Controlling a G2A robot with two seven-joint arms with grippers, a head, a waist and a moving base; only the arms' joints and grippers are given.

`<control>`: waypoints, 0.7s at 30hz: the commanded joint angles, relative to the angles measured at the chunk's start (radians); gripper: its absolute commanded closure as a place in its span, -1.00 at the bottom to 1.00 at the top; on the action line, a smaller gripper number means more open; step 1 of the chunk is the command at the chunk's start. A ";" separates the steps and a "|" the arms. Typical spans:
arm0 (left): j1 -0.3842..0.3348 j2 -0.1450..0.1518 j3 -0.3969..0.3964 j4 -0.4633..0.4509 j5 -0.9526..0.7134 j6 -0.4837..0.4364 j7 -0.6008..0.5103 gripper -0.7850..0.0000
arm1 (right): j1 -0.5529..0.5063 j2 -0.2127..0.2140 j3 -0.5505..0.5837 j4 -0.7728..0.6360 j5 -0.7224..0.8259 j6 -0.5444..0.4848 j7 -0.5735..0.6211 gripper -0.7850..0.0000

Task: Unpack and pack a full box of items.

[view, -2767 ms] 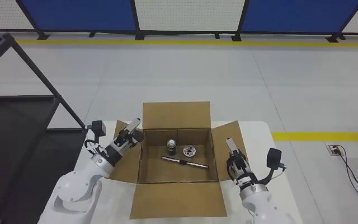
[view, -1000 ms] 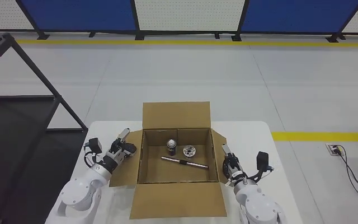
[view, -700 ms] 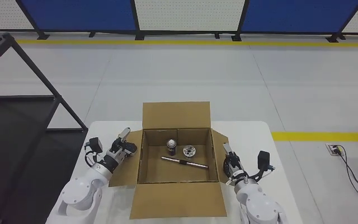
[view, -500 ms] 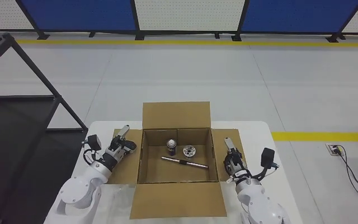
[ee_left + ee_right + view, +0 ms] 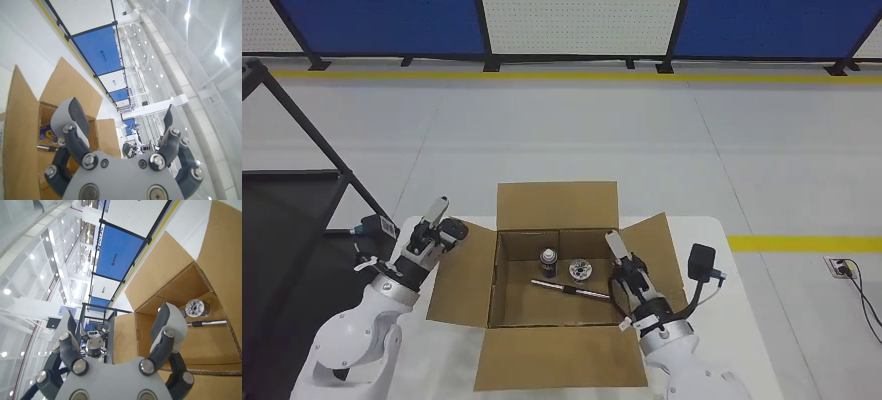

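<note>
The left gripper [image 5: 122,111] has its jaws wide apart and empty. From above, the left gripper [image 5: 442,222] hangs in the air outside the cardboard box [image 5: 557,205], at about 9 o'clock from it, just beyond the raised left flap. The right gripper [image 5: 116,315] also has its jaws apart and holds nothing. It sits at about 3 o'clock, and in the top view the right gripper [image 5: 625,255] is over the box's right wall, just inside the raised right flap.

The box stands open in the middle of the table [image 5: 457,360], with all four flaps folded out – the far one at 12 o'clock and the near one at 6 o'clock. Three things rest on its floor. A small spray can [image 5: 548,262] stands upright toward 11 o'clock. A round metal part [image 5: 582,268] lies just beside it at the can's 3 o'clock. A thin metal rod [image 5: 572,290] lies across the floor at their 6 o'clock, slightly slanted – it has a dark band at its middle.

The table is white. Beyond it at 12 o'clock is a pale floor [image 5: 572,130] crossed by a yellow line [image 5: 562,74], then blue and white panels [image 5: 582,25]. A black frame [image 5: 297,125] stands at 9 o'clock.
</note>
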State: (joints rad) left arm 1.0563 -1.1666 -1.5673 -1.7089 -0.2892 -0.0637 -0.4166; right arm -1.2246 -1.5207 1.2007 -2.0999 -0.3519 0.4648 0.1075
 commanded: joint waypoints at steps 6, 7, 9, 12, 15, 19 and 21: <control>0.001 0.000 -0.001 -0.003 -0.003 0.000 -0.003 -1.00 | -0.001 0.000 0.001 0.000 0.001 -0.001 -0.001 -1.00; 0.001 0.000 -0.001 -0.003 -0.003 0.000 -0.003 -1.00 | -0.001 0.000 0.001 0.000 0.001 -0.001 -0.001 -1.00; 0.001 0.000 -0.001 -0.003 -0.003 0.000 -0.003 -1.00 | -0.001 0.000 0.001 0.000 0.001 -0.001 -0.001 -1.00; 0.001 0.000 -0.001 -0.003 -0.003 0.000 -0.003 -1.00 | -0.001 0.000 0.001 0.000 0.001 -0.001 -0.001 -1.00; 0.001 0.000 -0.001 -0.003 -0.003 0.000 -0.003 -1.00 | 0.003 0.003 -0.028 0.013 -0.039 -0.038 0.036 -1.00; 0.007 -0.001 -0.034 -0.012 -0.061 0.017 0.048 -1.00 | 0.072 0.006 -0.066 0.047 -0.091 -0.027 0.143 -1.00; 0.012 0.000 -0.061 -0.013 -0.078 0.024 0.071 -1.00 | 0.132 0.006 -0.088 0.082 -0.139 0.008 0.195 -1.00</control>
State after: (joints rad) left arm 1.0652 -1.1674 -1.6141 -1.7216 -0.3595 -0.0427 -0.3567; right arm -1.1269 -1.5148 1.1240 -2.0378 -0.4647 0.4527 0.2707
